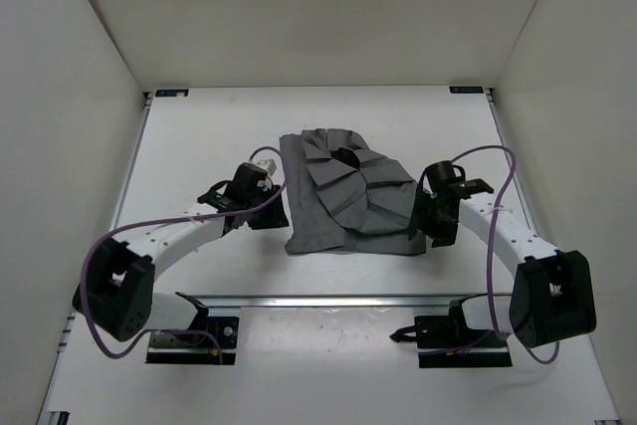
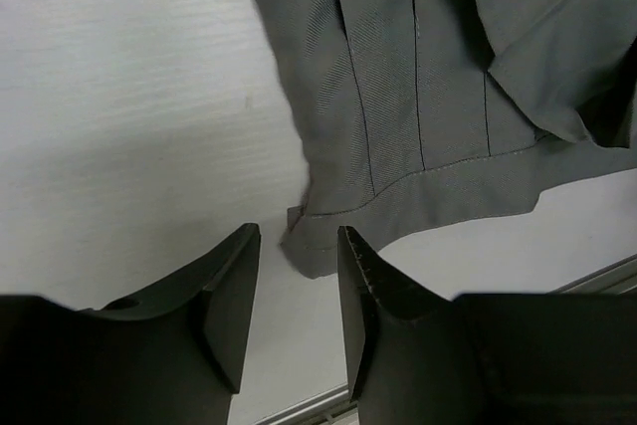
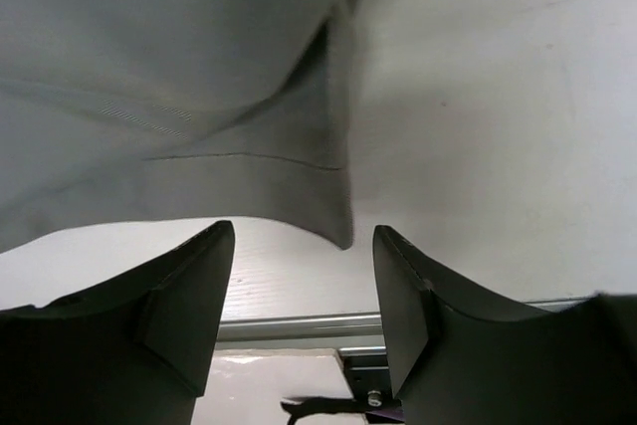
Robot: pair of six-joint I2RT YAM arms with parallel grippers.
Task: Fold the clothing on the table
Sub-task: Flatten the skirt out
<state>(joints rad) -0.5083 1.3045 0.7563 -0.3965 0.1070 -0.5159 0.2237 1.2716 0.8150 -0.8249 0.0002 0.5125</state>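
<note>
The dark grey pleated clothing [image 1: 348, 196] lies in a rumpled, partly folded heap on the middle of the white table [image 1: 199, 136]. My left gripper [image 1: 267, 214] sits at its near left corner. In the left wrist view the left gripper [image 2: 297, 238] is open, and the clothing's hem corner [image 2: 318, 251] lies just past the fingertips, untouched. My right gripper [image 1: 436, 231] stands at the near right corner. The right wrist view shows the right gripper [image 3: 304, 236] open wide, the clothing's hemmed corner [image 3: 333, 221] hanging just beyond the gap, free of both fingers.
A metal rail [image 1: 338, 301] runs across the table on the near side of both grippers, also seen as the rail [image 3: 299, 326] in the right wrist view. White walls [image 1: 60, 97] enclose the table on the left, back and right. Purple cables [image 1: 488, 236] loop off both arms.
</note>
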